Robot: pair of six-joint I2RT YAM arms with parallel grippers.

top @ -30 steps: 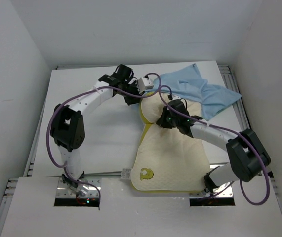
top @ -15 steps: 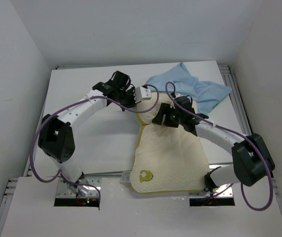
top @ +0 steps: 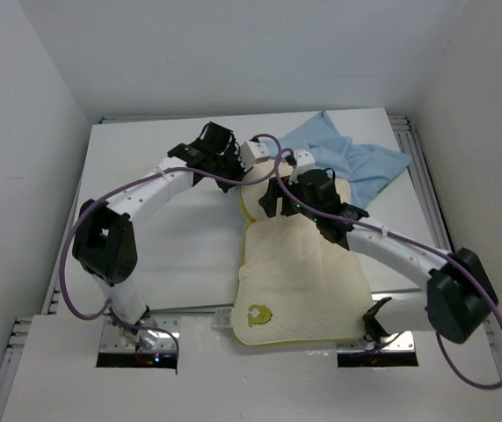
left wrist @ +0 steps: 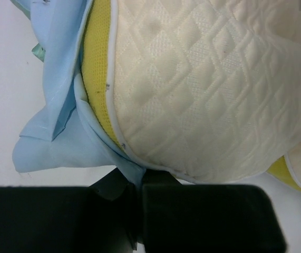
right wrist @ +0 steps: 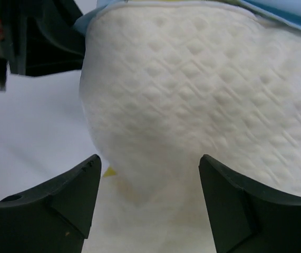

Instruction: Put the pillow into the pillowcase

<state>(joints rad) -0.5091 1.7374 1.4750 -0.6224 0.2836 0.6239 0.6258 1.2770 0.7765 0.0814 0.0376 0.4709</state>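
One white table (top: 163, 255) carries everything I see. Across it the pillow (top: 299, 281) runs from the near edge toward the far right corner, where the bunched pillowcase (top: 356, 163) laps its far end. My left gripper (left wrist: 138, 182) pinches the pillowcase hem, jaws together. My right gripper (right wrist: 150, 179) hangs spread wide, straddling a pillow ridge.

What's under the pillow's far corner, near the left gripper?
Light blue pillowcase cloth lies under that pillow corner, its edge pinched in the left gripper. How far it reaches beneath is covered.
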